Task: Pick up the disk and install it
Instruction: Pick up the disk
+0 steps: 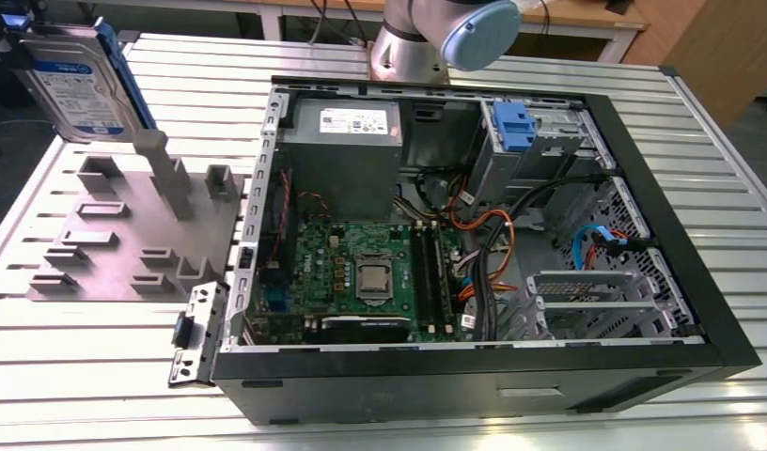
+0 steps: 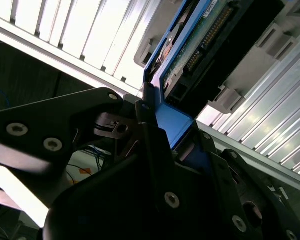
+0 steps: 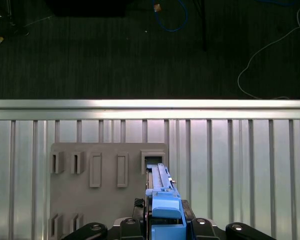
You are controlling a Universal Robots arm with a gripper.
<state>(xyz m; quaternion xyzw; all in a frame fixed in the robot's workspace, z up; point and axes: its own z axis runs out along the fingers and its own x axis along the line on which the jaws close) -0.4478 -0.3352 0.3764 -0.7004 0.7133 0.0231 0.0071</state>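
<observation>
The disk (image 1: 76,80) is a silver-grey drive with a white and blue label and a blue carrier frame. It hangs upright in the air at the exterior view's far left, above the grey holder plate (image 1: 120,244). My gripper (image 1: 1,38) is shut on its blue carrier at the upper end. The second wrist view shows the black fingers (image 2: 150,125) clamped on the blue frame, with the disk (image 2: 200,45) and its circuit board beyond. In the first wrist view the disk (image 3: 160,182) is edge-on over an empty slot of the plate (image 3: 107,210), with my gripper (image 3: 162,222) around it.
An open black computer case (image 1: 684,282) lies on the slatted aluminium table (image 1: 735,169). It holds a motherboard (image 1: 358,272), a grey metal box (image 1: 346,136) and a drive bay with a bare blue bracket (image 1: 514,127). The arm's base (image 1: 415,42) stands behind the case. Cables lie on the dark floor (image 3: 140,50).
</observation>
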